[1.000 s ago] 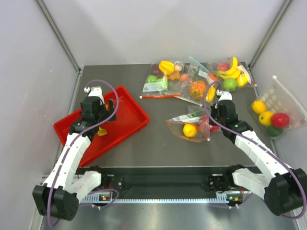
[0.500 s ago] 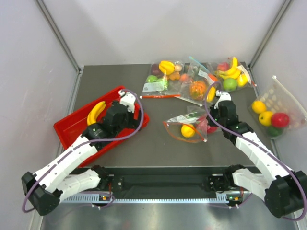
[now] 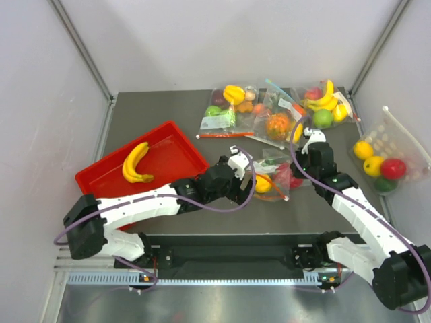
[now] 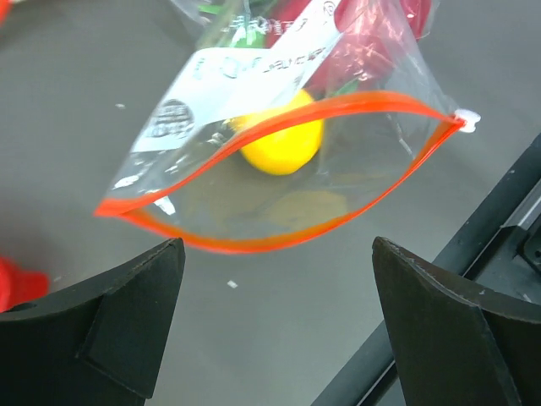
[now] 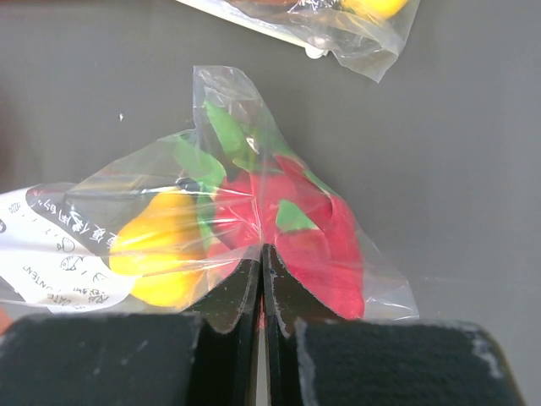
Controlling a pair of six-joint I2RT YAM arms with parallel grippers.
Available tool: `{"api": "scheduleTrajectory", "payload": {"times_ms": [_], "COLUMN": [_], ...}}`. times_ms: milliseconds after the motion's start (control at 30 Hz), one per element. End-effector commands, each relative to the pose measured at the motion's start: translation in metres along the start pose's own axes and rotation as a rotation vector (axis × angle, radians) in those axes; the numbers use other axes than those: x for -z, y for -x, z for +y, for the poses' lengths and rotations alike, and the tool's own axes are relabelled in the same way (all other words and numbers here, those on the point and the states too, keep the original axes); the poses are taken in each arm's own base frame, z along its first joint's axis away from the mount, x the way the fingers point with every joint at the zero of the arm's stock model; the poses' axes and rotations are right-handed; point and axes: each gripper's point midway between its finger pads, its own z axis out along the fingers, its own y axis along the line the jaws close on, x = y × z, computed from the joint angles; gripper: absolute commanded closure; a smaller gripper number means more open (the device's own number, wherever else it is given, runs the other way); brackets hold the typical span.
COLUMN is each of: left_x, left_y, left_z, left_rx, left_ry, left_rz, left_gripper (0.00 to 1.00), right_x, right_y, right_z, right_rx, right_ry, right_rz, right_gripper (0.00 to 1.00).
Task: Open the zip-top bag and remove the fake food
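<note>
Comparing with a second ago, the left end effector [image 4: 275, 292] has left the red tray [image 3: 183, 153] at centre left, where the banana [image 3: 135, 163] now lies, and faces the zip-top bag [image 4: 355, 161] at mid-bench [image 3: 155, 111]. One fruit is out; the yellow-orange fruit [image 4: 283, 142] and dragon fruit [image 5: 317, 241] remain inside. The left jaws stand wide, holding nothing, before the bag's gaping mouth. The right end effector [image 5: 262, 272] is clamped on the bag's closed end.
</note>
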Motion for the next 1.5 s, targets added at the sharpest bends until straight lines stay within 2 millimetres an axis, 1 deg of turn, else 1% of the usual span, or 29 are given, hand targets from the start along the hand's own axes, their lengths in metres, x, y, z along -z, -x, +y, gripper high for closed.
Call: {"api": "scheduleTrajectory", "payload": {"times_ms": [0,33,67,100,167,200,267,300,333,367,400,433,533,633,767,900,967,1067,1267,1400,1433,1467], "left_x": [-0.006,-0.014,-0.017,-0.025,-0.034,-0.044,-0.053,-0.063,-0.067,-0.074,-0.077,-0.08,-0.088,-0.093,-0.1,-0.111,-0.114,-0.121,-0.126,-0.132,-0.133,-0.136], "left_y": [0.058,0.052,0.051,0.047,0.046,0.039,0.04,0.033,0.037,0.031,0.029,0.032,0.029,0.028,0.023,0.016,0.017,0.014,0.018,0.019,0.019,0.016], "left_z": [-0.03,-0.032,-0.035,-0.039,-0.041,-0.041,-0.044,-0.044,-0.044,-0.041,-0.04,-0.037,-0.03,-0.029,-0.024,-0.017,-0.015,-0.005,0.011,0.015,0.014,0.013], "left_rx": [0.067,0.071,0.075,0.075,0.077,0.076,0.078,0.074,0.076,0.072,0.073,0.077,0.079,0.078,0.074,0.057,0.055,0.056,0.07,0.075,0.078,0.077], "left_ry": [-0.113,-0.12,-0.131,-0.144,-0.148,-0.146,-0.151,-0.145,-0.134,-0.114,-0.102,-0.081,-0.041,-0.027,-0.001,0.029,0.041,0.075,0.116,0.106,0.1,0.092], "left_rz": [-0.172,-0.153,-0.152,-0.148,-0.148,-0.13,-0.125,-0.102,-0.109,-0.091,-0.088,-0.102,-0.107,-0.103,-0.09,-0.072,-0.075,-0.072,-0.101,-0.108,-0.106,-0.1], "left_gripper": [0.04,0.04,0.04,0.04,0.03,0.03,0.03,0.03,0.03,0.02,0.02,0.02,0.01,0.01,0.01,0.01,0.01,0.01,0.01,0.01,0.01,0.01], "right_x": [0.007,0.008,0.008,0.008,0.008,0.008,0.01,0.01,0.012,0.014,0.015,0.016,0.02,0.022,0.024,0.026,0.027,0.029,0.03,0.028,0.029,0.029], "right_y": [0.012,0.012,0.011,0.01,0.009,0.008,0.009,0.008,0.008,0.007,0.007,0.006,0.005,0.001,-0.008,-0.016,-0.018,-0.019,-0.021,-0.022,-0.023,-0.024], "right_z": [0.008,0.007,0.007,0.008,0.009,0.01,0.011,0.012,0.011,0.012,0.012,0.011,0.011,0.01,0.008,0.006,0.006,0.007,0.007,0.007,0.011,0.011], "right_rx": [-0.01,-0.011,-0.01,-0.009,-0.01,-0.01,-0.01,-0.008,-0.009,-0.006,-0.003,-0.003,0.002,0.009,0.015,0.016,0.015,0.016,0.022,0.025,0.025,0.026], "right_ry": [0.034,0.033,0.034,0.037,0.043,0.046,0.055,0.058,0.058,0.065,0.062,0.06,0.062,0.064,0.066,0.07,0.072,0.079,0.08,0.079,0.102,0.101], "right_rz": [-0.047,-0.047,-0.047,-0.045,-0.041,-0.037,-0.039,-0.038,-0.039,-0.041,-0.042,-0.039,-0.037,-0.029,-0.01,0.004,0.006,0.008,0.015,0.022,0.028,0.029], "right_gripper": [1.0,1.0,1.0,1.0,1.0,1.0,1.0,1.0,1.0,1.0,1.0,1.0,1.0,1.0,1.0,1.0,1.0,1.0,1.0,1.0,1.0,1.0]}}
